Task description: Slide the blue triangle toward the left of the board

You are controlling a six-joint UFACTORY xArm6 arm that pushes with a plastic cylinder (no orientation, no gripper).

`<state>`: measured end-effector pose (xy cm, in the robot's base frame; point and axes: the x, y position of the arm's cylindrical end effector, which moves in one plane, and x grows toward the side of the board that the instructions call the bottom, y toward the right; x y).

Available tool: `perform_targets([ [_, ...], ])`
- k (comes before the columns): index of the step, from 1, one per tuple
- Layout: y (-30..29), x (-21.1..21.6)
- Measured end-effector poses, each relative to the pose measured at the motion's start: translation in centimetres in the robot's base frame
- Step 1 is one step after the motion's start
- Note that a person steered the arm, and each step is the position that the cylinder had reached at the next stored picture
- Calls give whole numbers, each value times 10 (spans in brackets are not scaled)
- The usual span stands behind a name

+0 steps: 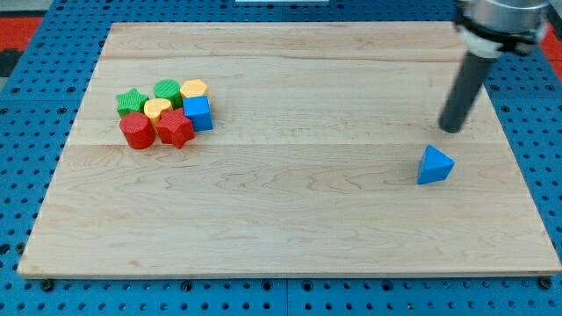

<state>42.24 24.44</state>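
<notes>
My arm ends in a straight, round rod (pixel 463 92). It is dark grey, almost black, and smooth, with a soft shine down one side. My tip (pixel 450 129) is flat and plain, as wide as the rest of the rod. Above the rod sits a fatter round part (pixel 497 26), pale silver-grey, with a dark ring around it.

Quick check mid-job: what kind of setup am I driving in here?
Likely a lab tabletop pushing rig: a wooden board on blue pegboard, small coloured blocks like the blue triangle, my tip just above it.
</notes>
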Motion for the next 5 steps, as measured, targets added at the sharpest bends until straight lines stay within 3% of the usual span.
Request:
perform_targets([
  [2,-50,90],
  [4,-144,91],
  [5,-106,86],
])
